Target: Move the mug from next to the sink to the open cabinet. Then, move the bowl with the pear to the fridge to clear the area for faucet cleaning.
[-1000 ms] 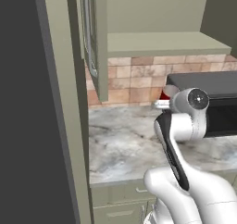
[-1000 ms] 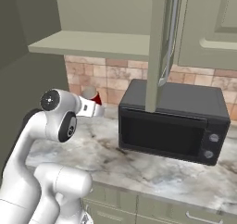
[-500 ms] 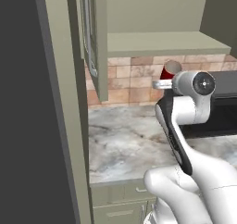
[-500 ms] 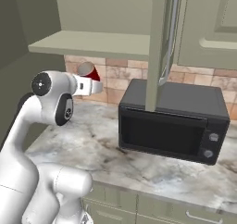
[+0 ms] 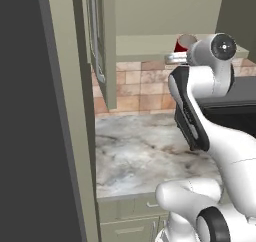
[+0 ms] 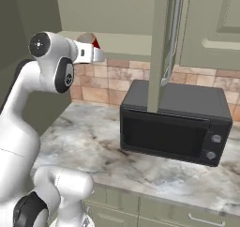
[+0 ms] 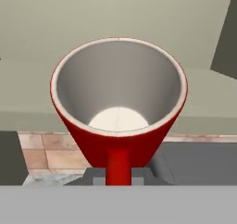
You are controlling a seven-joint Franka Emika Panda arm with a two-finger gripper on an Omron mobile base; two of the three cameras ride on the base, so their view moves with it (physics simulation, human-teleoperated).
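Note:
A red mug [image 7: 118,102] with a pale inside is held by its handle in my gripper [image 7: 118,174], which is shut on it. The mug [image 5: 182,42] hangs high, at the front edge of the open cabinet's shelf [image 5: 145,46], with the gripper [image 5: 176,52] just under and in front of it. From the other side the mug [image 6: 91,39] shows past the white hand, by the same shelf [image 6: 126,41]. Its mouth faces the hand camera and the cabinet's sage-green inside lies behind it. The sink, bowl, pear, fridge and faucet are out of view.
The open cabinet door [image 5: 100,41] with its steel handle hangs left of the mug, and its edge [image 6: 161,48] stands out toward me. A black microwave [image 6: 173,120] sits on the marble counter [image 6: 89,141] below. A tall dark panel [image 5: 30,116] closes the left side.
The arm has lifted the mug from just above the microwave's height up to the level of the cabinet shelf. The gripper has stayed shut on it.

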